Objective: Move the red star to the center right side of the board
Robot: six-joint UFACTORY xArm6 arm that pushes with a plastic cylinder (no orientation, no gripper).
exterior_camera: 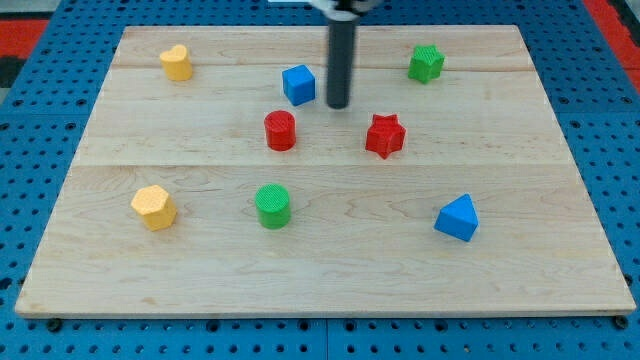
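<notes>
The red star [384, 135] lies near the middle of the wooden board [320, 270], a little right of centre. My tip [338, 104] is above and to the left of the star, apart from it. The tip stands just right of the blue cube [298, 84] and above right of the red cylinder [280, 130].
A green star [425, 63] lies at the top right, a yellow heart [176, 62] at the top left. A yellow hexagon [153, 207] and a green cylinder [272, 205] lie lower left. A blue triangular block [457, 217] lies lower right.
</notes>
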